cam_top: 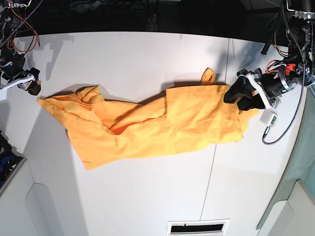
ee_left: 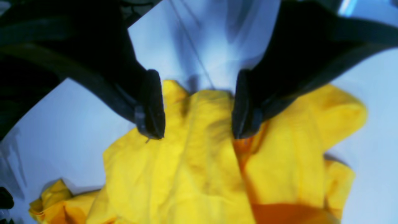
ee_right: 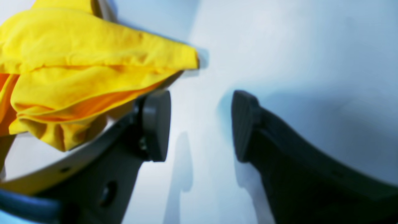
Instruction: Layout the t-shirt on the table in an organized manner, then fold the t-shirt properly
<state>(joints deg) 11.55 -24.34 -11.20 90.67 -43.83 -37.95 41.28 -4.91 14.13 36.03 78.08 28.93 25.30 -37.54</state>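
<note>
White desk (cam_top: 147, 196) is filling most of the base view, with a thin dark seam line (cam_top: 216, 142) running across it and a grey-green panel (cam_top: 295, 162) showing at its edge. Lying stretched across the middle of the desk is the orange-yellow t-shirt (cam_top: 147, 128), creased and bunched rather than flat, its long axis running side to side in the base view.

My left pincer (ee_left: 197, 105) is hovering over one end of the t-shirt (ee_left: 192, 161). In the left wrist view its two dark fingers (ee_left: 152, 105) are standing well apart with a ridge of yellow cloth lying between and below them; the cloth is not being pinched, so I am recording this pincer as open. In the base view the left pincer (cam_top: 243, 96) is sitting at the shirt's edge, on that view's right.

My right pincer (ee_right: 200, 124) is also spread wide, with bare desk (ee_right: 279, 46) showing between the pads and nothing clamped. A fold of the t-shirt (ee_right: 77, 71) is draping just beside one finger (ee_right: 155, 124), outside the gap; whether it is touching that finger I cannot tell. In the base view the right pincer (cam_top: 30, 83) is sitting by the shirt's other end.
</note>
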